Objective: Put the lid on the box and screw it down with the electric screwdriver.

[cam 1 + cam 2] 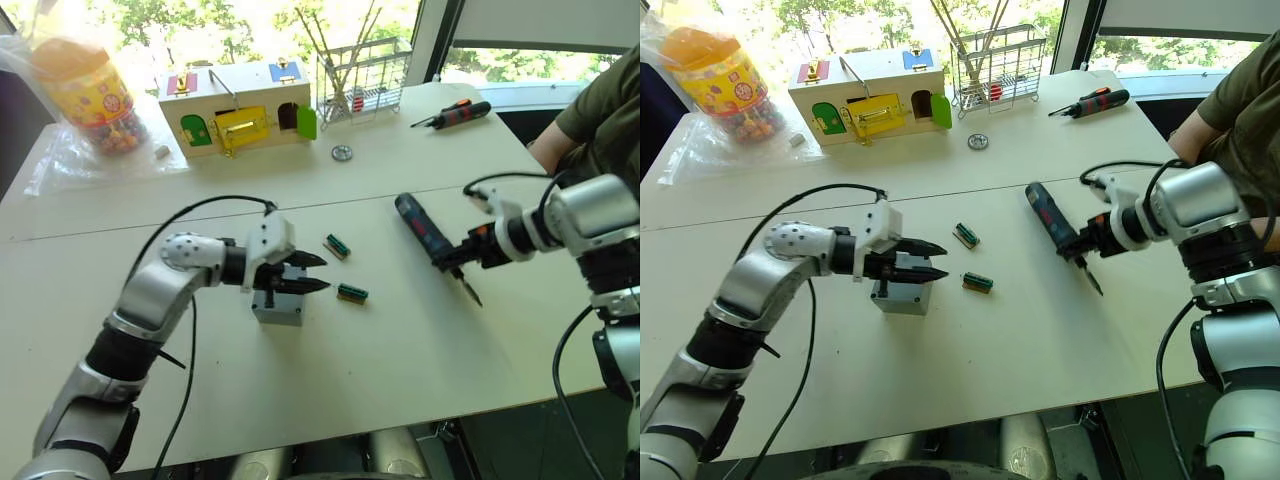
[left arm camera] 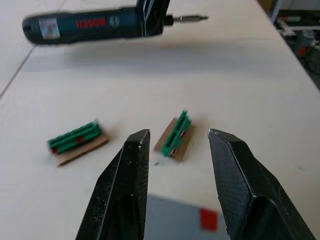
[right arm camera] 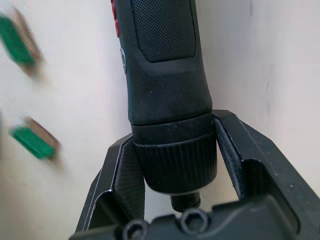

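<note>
The small grey box stands on the table in front of me, its red mark at the base of the left wrist view. My left gripper hovers open just over the box, fingers pointing right, nothing between them. The lid is hidden under that gripper or cannot be told apart from the box. My right gripper is shut on the dark blue electric screwdriver near its bit end, holding it tilted just above the table. The collar sits between the black fingers, and the bit points toward me.
Two small green connector pieces lie between the box and the screwdriver. At the back stand a wooden toy house, a wire rack, a sweets jar, a metal ring and a red-black hand screwdriver. A person sits at the right.
</note>
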